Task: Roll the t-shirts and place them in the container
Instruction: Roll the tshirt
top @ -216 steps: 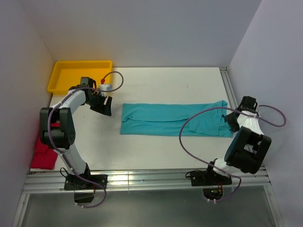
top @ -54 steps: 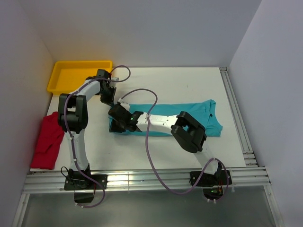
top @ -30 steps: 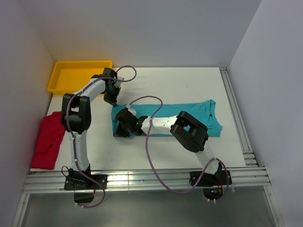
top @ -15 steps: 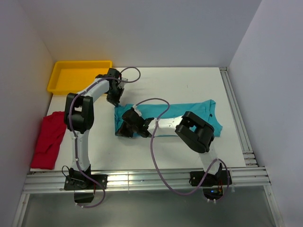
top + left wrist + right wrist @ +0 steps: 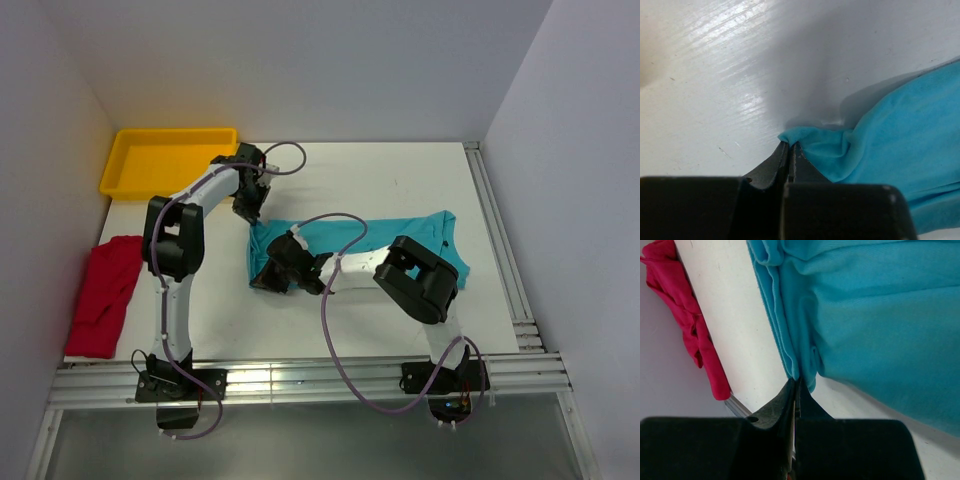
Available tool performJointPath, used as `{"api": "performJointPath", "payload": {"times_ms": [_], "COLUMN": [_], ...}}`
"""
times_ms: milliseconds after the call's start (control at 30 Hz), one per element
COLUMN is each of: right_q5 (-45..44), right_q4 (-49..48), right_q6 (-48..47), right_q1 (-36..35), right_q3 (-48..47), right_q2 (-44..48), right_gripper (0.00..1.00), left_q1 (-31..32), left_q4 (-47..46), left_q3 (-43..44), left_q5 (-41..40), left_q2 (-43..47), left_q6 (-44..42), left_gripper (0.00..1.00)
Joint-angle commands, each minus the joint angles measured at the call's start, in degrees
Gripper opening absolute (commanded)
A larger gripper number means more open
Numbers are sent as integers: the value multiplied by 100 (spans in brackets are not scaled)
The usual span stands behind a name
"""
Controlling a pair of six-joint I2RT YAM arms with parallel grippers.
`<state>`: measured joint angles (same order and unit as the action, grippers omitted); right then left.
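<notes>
A teal shirt [image 5: 395, 228] lies on the white worktop [image 5: 380, 180] as a long folded band. It sits to the right of the yellow tray [image 5: 170, 160] and closer to the arm bases than the tray is. The end of the band that faces the tray is bunched and lifted slightly, and the far end spreads out flatter, well away from the tray. The left pincer [image 5: 252, 215] is just off the tray's near right corner. Its jaws are pressed together on a small peak of teal cloth at the band's back corner, and the wrist view shows the fabric puckered at the fingertips with bare worktop around it. The right pincer [image 5: 262, 280] is at the same end of the band but on the front edge, farther from the tray. Its jaws are also pressed tight on the shirt. Its own view shows the stacked layers of the folded edge caught between the fingers and a crease running away from them. The right arm reaches across the band to get there, with its purple cable [image 5: 345, 222] looping over the cloth. A red shirt [image 5: 100, 295] lies crumpled at the left edge of the worktop, on the near side of the tray, touched by neither arm.
</notes>
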<state>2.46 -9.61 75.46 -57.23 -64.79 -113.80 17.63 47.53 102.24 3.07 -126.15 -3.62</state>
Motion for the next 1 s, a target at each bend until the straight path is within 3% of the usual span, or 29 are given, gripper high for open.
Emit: {"api": "performJointPath", "payload": {"times_ms": [0,333,467,633,667,767,967], "right_q5": [-8,-70,-35,-26,-9,-9,18], "right_q4": [-94,-322,-463,-533,-568,-621,-727], "right_q6": [118,329,425,522,531,584,663], "right_q1": [10,45,89,107,107,107,107], "right_q3": [169,520,652,722,740,775,810], "right_q2": [349,516,552,552,552,534,508], "right_gripper": [0,0,0,0,0,0,0], "left_q1": [65,153,180,232,224,250,250], "left_q4": [-156,-174,-191,-253,-253,-340,-604], "left_q3": [253,306,315,323,323,315,271], "left_q5": [-105,-193,-228,-193,-141,-79,-8], "left_q2": [-77,-112,-103,-68,-42,55,389], "left_q6": [-60,-86,-113,-130,-139,-148,-139], "left_gripper": [4,8,15,28,36,45,59]}}
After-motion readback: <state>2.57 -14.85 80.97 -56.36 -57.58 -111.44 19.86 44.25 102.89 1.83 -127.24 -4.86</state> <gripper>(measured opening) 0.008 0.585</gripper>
